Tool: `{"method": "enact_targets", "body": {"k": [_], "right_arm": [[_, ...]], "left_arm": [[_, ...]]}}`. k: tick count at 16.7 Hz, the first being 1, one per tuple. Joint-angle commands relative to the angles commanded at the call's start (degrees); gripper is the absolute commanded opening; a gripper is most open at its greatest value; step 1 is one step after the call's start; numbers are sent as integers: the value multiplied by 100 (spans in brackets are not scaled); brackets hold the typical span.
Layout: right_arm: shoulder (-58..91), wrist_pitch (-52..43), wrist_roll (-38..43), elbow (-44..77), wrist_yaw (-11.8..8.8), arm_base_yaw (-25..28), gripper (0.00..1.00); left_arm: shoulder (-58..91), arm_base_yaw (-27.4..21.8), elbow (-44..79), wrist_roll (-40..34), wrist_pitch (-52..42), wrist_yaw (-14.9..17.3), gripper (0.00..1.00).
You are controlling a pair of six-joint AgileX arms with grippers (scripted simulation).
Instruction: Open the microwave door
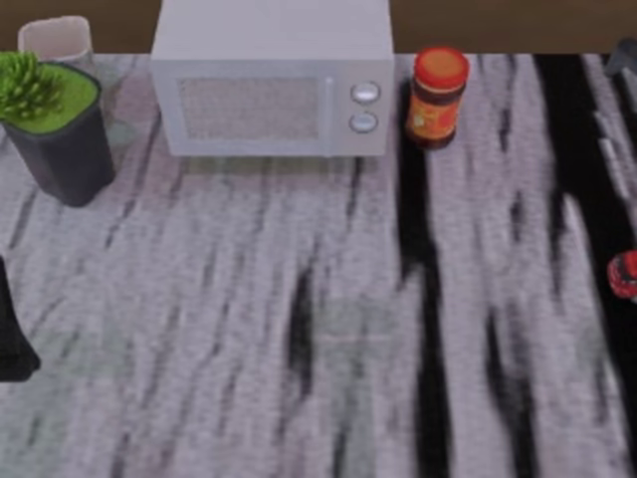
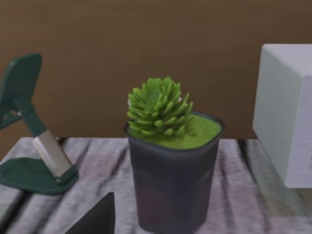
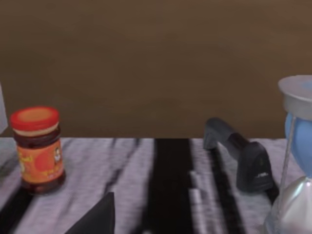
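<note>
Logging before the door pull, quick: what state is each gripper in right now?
Left gripper: parked at the table's left edge, holding nothing visible.
Right gripper: parked at the right edge, likewise.

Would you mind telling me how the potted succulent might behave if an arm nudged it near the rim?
The potted succulent is tall and tapers to a narrower base, so it would probably tip rather than slide. Its smooth dark walls look slippery. The leafy rosette seems fragile.

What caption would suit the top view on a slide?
Closed microwave at the table's back edge, potted plant to its left, orange-lidded jar to its right, both arms at the table's sides.
</note>
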Motion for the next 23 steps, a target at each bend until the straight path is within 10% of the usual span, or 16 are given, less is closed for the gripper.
{"method": "enact_targets", "body": {"k": [9, 23], "right_arm": [[0, 0, 0, 0, 0, 0, 100], [0, 0, 0, 0, 0, 0, 100]], "left_arm": [[1663, -550, 1611, -427, -1063, -263, 100], [9873, -2796, 10413, -2551, -5068, -1322, 100]]}}
